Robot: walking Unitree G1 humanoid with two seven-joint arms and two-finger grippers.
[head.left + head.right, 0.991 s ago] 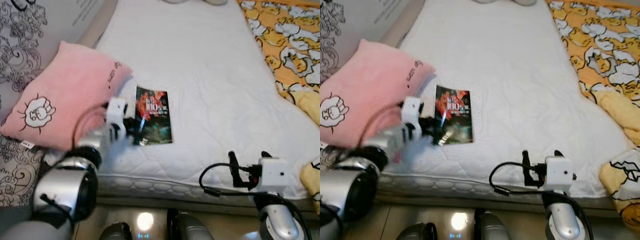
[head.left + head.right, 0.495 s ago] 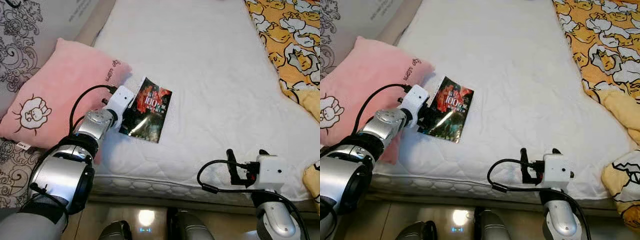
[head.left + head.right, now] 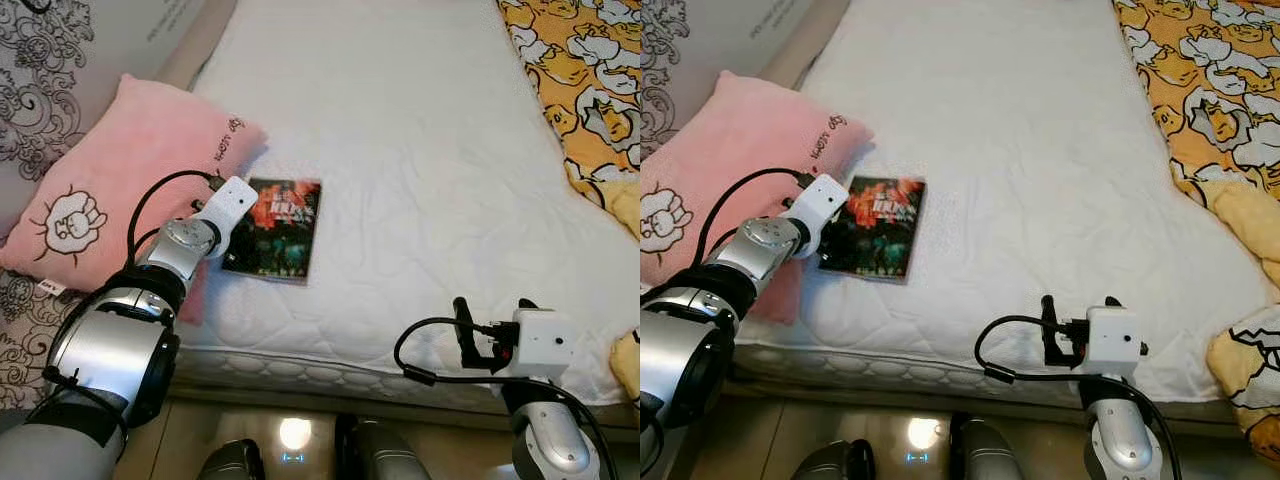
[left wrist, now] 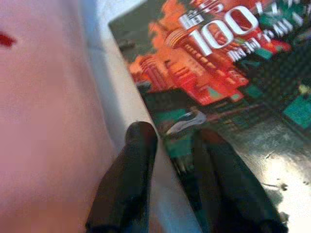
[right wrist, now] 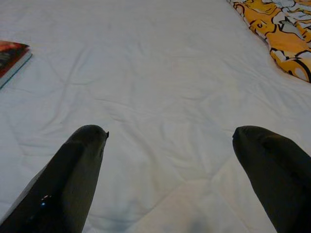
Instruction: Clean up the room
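- My left gripper has its fingers at the near edge of the book, one finger over the cover and one at the side toward the pillow.
- The book lies on the bed, just beside the pillow and right at my left fingertips.
- I have no bite on the book; if I grip the edge only and lift fast, I judge the glossy cover may slide out and the book drop back.
- If held at one edge, the book may sag or fan open, and the pages could crease.
- The outer finger sits close to the pillow and may drag it along.
- My right gripper hovers with fingers spread wide over bare bed, well apart from the book; it holds nothing.
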